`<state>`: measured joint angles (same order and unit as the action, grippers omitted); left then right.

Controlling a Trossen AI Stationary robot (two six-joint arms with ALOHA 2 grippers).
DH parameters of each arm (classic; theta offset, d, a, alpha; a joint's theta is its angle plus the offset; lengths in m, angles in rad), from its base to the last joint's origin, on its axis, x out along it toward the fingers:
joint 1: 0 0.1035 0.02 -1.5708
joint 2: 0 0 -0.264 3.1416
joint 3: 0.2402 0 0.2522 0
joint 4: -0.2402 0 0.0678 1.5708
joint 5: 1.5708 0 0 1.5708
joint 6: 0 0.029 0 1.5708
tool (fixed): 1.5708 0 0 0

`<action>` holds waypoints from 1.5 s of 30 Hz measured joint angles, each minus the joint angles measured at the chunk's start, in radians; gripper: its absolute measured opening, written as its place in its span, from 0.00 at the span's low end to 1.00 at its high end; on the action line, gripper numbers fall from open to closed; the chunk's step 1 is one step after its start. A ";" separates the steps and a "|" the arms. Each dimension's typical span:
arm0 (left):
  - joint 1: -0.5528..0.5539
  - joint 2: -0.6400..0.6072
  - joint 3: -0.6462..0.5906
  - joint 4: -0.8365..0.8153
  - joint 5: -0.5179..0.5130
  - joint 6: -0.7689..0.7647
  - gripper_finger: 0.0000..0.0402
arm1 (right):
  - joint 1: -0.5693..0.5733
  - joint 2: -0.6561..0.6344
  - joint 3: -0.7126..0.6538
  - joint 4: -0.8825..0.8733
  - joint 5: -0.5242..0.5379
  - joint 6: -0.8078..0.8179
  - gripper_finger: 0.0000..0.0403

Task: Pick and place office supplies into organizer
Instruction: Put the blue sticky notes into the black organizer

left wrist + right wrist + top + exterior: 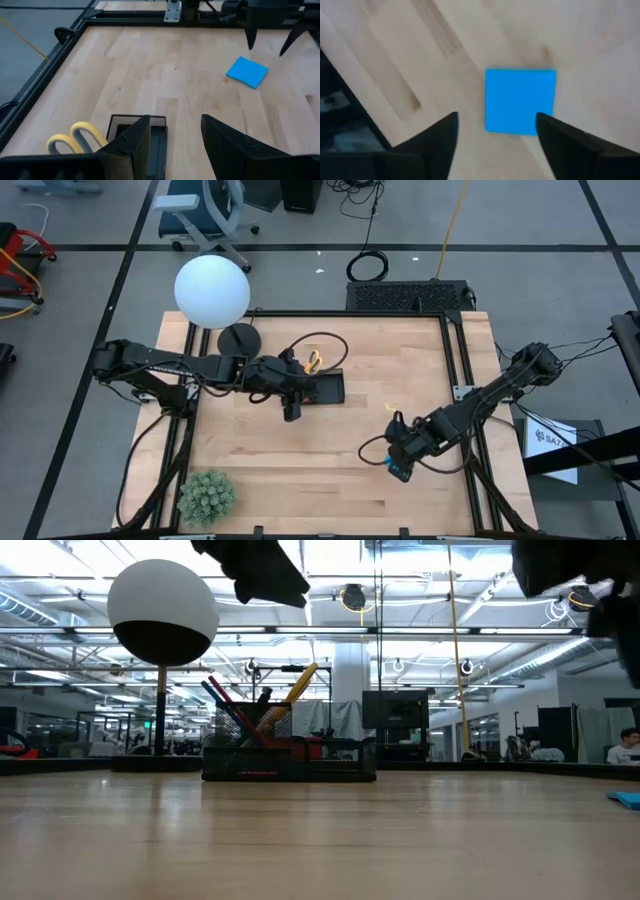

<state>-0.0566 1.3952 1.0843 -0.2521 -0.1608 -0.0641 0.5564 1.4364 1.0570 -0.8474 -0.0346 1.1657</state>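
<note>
The black organizer (325, 388) stands on the table's far middle; in the low view the organizer (290, 758) holds slanting red, blue and black pens and the yellow-handled scissors (296, 688). My left gripper (291, 410) hovers open at its near left corner, and its wrist view shows the open left gripper (175, 120), the tray (159, 137) and the scissors' handles (75, 140). The blue note pad (520, 101) lies flat on the wood. My right gripper (496, 117) is open above the pad, fingers either side, not touching. From above, the right gripper (400, 458) covers most of the pad (400, 473).
A white globe lamp (212, 290) on a round black base (240, 338) stands at the far left. A green plant (205, 495) sits at the near left corner. A small yellow scrap (392, 408) lies mid-table. Black frame rails (458, 370) border the table.
</note>
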 joint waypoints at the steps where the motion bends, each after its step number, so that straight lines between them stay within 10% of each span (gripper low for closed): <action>1: 0.000 0.000 0.000 -0.008 0.000 0.004 0.42 | 0.000 0.000 -0.015 0.016 -0.022 0.001 0.67; 13: 0.000 0.000 0.000 -0.066 -0.005 0.017 0.42 | 0.002 0.000 -0.199 0.206 -0.070 0.001 0.96; 45: 0.000 0.000 0.000 -0.078 -0.004 0.014 0.42 | 0.017 0.188 -0.324 0.296 -0.090 0.029 0.97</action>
<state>-0.0566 1.3956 1.0843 -0.3300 -0.1650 -0.0502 0.5735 1.6246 0.7330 -0.5516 -0.1249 1.1942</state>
